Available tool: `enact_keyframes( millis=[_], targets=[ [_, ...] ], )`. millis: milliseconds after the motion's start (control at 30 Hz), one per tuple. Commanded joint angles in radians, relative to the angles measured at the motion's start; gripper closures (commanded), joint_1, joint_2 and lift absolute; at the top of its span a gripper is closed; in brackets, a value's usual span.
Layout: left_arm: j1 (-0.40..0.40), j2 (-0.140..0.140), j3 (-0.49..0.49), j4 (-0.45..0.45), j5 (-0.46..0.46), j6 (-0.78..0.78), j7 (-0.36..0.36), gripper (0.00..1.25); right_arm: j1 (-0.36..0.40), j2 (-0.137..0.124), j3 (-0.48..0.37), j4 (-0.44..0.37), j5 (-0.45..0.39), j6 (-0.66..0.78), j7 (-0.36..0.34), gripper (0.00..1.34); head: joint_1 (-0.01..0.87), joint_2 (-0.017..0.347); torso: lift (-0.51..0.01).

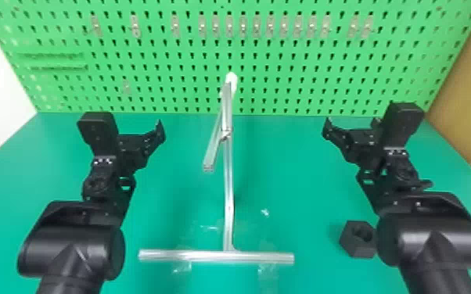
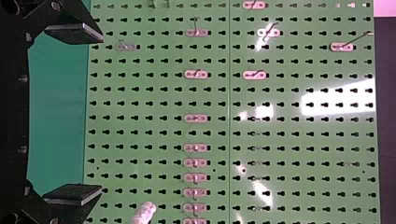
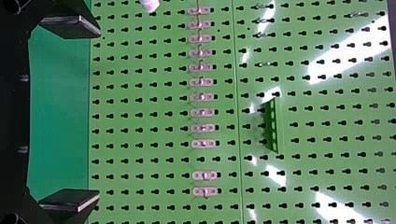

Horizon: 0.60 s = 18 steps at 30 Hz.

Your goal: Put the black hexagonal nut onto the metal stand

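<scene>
On the left, the left pincer (image 1: 140, 141) hangs over the green tabletop (image 1: 285, 176), spread wide with nothing in it. In the middle I see the metal stand (image 1: 228, 187), white-tipped, in front of the green pegboard (image 1: 285, 78). Farther right, the black hexagonal nut (image 1: 351, 243) sits on the tabletop, partly behind the right arm (image 1: 422, 238), whose own right pincer (image 1: 354, 140) is likewise spread and empty.

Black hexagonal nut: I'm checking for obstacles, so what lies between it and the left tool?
In the head view, the metal stand lies between the black hexagonal nut and the left tool.
</scene>
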Motion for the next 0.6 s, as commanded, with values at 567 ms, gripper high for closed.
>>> enact_keyframes(
  millis=[567],
  targets=[
    [0.000,-0.001,0.000,-0.001,0.001,0.000,0.000,0.15,-0.002,0.000,0.001,0.000,-0.001,0.000,0.000,0.10,0.693,0.081,-0.001]
  ],
)
